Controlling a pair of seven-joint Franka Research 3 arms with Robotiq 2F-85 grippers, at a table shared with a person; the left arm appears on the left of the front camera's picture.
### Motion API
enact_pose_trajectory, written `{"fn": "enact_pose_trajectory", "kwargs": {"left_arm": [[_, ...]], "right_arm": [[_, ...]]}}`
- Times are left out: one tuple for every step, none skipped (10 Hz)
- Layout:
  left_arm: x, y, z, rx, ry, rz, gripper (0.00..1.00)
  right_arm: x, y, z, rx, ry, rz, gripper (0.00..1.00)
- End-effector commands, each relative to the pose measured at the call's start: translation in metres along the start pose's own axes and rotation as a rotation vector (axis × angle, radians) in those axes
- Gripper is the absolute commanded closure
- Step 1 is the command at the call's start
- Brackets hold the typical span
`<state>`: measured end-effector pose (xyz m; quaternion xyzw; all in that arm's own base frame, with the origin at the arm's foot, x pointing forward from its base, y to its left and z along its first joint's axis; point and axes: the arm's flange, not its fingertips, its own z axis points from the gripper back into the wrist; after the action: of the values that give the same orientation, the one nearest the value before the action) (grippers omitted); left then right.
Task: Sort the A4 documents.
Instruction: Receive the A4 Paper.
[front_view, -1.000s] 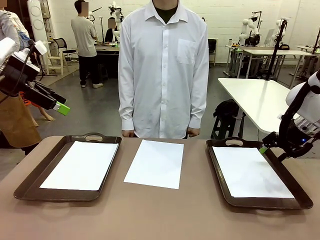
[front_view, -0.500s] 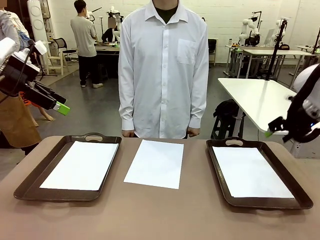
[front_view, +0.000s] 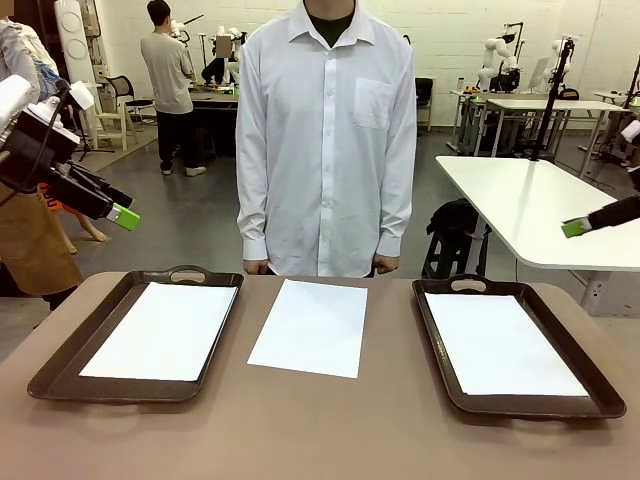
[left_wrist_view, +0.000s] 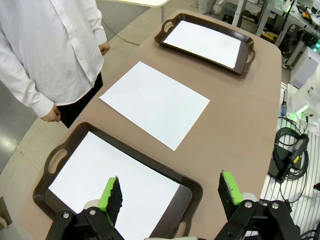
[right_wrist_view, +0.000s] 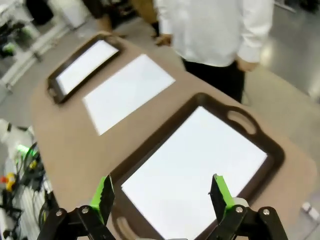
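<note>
Two brown trays on the tabletop (front_view: 320, 440), each holding one white sheet. A third sheet (front_view: 311, 326) lies loose between the left tray (front_view: 60, 368) and the right tray (front_view: 590, 372), in front of the person (front_view: 328, 140). Left gripper (left_wrist_view: 170, 192) and right gripper (right_wrist_view: 161, 194) hang above the trays, jaws spread, holding nothing. Judged stage: two sheets filed, middle sheet left to sort.

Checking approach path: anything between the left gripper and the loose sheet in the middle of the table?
Nothing visible. The loose sheet lies flat on the bare table between the two trays, uncovered. The left gripper hangs open above the left tray; the person's hands rest at the far edge, off the paper.
</note>
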<state>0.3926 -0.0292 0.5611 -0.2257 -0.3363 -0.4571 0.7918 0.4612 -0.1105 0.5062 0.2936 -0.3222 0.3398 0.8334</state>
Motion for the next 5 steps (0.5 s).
{"fn": "enact_pose_trajectory", "kwargs": {"left_arm": [[-0.001, 0.001, 0.0, -0.011, -0.015, -0.003, 0.0], [-0.001, 0.001, 0.0, -0.011, -0.015, -0.003, 0.0], [-0.001, 0.001, 0.0, -0.011, -0.015, -0.003, 0.0], [-0.001, 0.001, 0.0, -0.011, -0.015, -0.003, 0.0], [-0.001, 0.001, 0.0, -0.011, -0.015, -0.003, 0.0]], "right_arm": [[-0.018, -0.004, 0.005, 0.035, -0.033, 0.077, 0.0], [-0.021, 0.004, 0.007, 0.017, -0.057, 0.117, 0.0], [-0.022, 0.011, 0.008, 0.023, -0.063, 0.145, 0.0], [-0.019, 0.017, 0.011, 0.055, -0.059, 0.164, 0.0], [-0.015, 0.024, 0.015, 0.095, -0.048, 0.192, 0.0]]}}
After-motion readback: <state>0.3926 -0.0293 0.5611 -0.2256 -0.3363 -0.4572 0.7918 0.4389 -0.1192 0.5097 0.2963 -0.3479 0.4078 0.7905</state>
